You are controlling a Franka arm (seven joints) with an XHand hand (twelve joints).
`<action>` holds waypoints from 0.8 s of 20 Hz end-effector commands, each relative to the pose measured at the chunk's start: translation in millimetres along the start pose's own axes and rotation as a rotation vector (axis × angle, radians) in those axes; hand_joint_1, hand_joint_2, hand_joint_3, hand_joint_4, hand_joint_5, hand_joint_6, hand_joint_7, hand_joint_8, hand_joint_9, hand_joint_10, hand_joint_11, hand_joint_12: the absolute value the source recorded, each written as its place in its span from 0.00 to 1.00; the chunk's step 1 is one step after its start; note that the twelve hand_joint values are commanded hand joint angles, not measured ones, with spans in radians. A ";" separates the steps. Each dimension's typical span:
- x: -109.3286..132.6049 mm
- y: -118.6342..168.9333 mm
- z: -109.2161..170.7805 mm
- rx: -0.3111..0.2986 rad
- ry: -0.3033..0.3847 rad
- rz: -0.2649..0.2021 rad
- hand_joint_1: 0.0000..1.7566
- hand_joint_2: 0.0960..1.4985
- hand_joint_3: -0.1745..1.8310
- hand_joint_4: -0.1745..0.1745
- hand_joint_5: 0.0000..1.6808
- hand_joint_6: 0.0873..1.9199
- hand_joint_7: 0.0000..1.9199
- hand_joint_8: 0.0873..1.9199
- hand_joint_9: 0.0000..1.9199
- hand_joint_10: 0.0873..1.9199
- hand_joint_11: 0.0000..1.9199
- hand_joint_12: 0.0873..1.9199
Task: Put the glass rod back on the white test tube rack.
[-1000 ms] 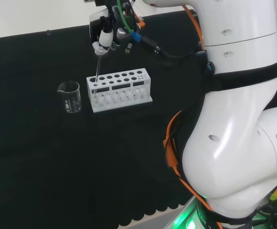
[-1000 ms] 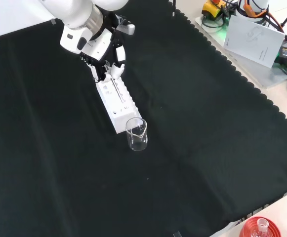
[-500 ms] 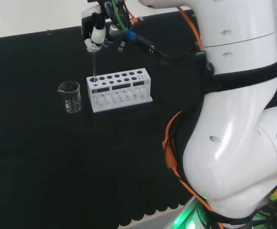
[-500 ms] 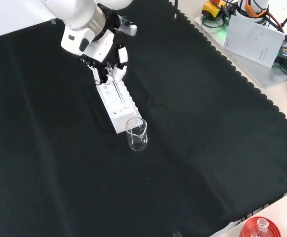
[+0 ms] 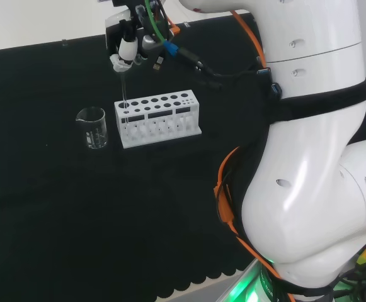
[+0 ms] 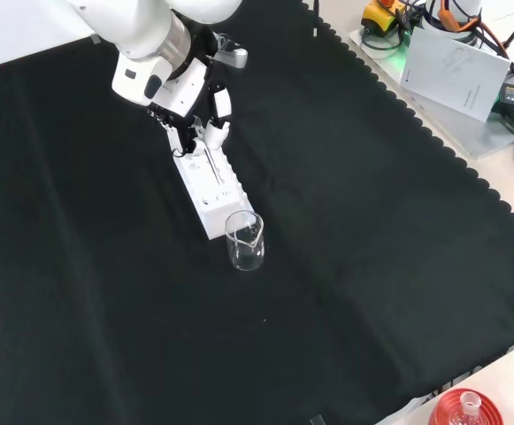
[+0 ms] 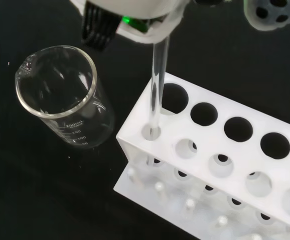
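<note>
The white test tube rack (image 5: 160,119) stands on the black cloth, also seen in the front view (image 6: 205,197) and close up in the wrist view (image 7: 244,155). The thin glass rod (image 5: 124,94) stands nearly upright with its lower end through a corner hole at the rack's end nearest the beaker (image 7: 157,85); in the front view the glass rod (image 6: 212,164) runs from the fingers onto the rack. My hand (image 5: 127,49) is above that end of the rack, fingertips pinched on the rod's top. In the front view the hand (image 6: 195,97) hangs over the rack's far end.
An empty glass beaker (image 5: 92,128) stands right beside the rod's end of the rack (image 6: 244,241) (image 7: 60,95). The arm's white links (image 5: 308,157) rise at the head view's right. A red ribbed stand with a flask (image 6: 465,411) sits at the cloth's near corner.
The hand has shifted left in the head view. The rod has stayed nearly upright, its lower end staying in the rack's hole.
</note>
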State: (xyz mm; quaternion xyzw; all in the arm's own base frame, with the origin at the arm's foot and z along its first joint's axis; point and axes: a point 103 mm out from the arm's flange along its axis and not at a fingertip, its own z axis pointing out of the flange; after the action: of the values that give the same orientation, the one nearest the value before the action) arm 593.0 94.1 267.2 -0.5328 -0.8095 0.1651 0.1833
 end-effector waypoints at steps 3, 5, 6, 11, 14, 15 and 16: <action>-7.3 -4.2 5.4 0.002 0.006 0.001 0.67 0.46 0.40 0.00 0.66 0.46 0.76 0.20 0.90 0.00 0.81 0.38; -9.5 -6.4 5.7 0.006 0.004 0.009 0.67 0.46 0.40 0.00 0.66 0.46 0.76 0.20 0.90 0.00 0.81 0.38; -10.1 -7.6 5.5 0.007 0.003 0.010 0.67 0.46 0.40 0.00 0.66 0.46 0.76 0.20 0.90 0.00 0.81 0.38; -10.4 -12.0 6.5 0.005 -0.002 0.012 0.67 0.46 0.40 0.00 0.66 0.46 0.76 0.20 0.90 0.00 0.81 0.38; -9.3 -12.5 11.4 0.015 -0.006 0.008 0.67 0.47 0.40 0.00 0.66 0.47 0.76 0.20 0.90 0.00 0.81 0.38; -8.6 -12.4 12.6 0.017 -0.005 0.006 0.67 0.47 0.40 0.00 0.66 0.47 0.76 0.20 0.90 0.00 0.81 0.38; -7.3 -12.0 13.4 0.018 -0.006 0.004 0.67 0.47 0.40 0.00 0.66 0.47 0.76 0.20 0.90 0.00 0.81 0.38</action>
State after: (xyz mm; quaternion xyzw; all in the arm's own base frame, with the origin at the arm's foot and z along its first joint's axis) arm 581.8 80.2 262.3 -0.5348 -0.8061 0.1720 0.1859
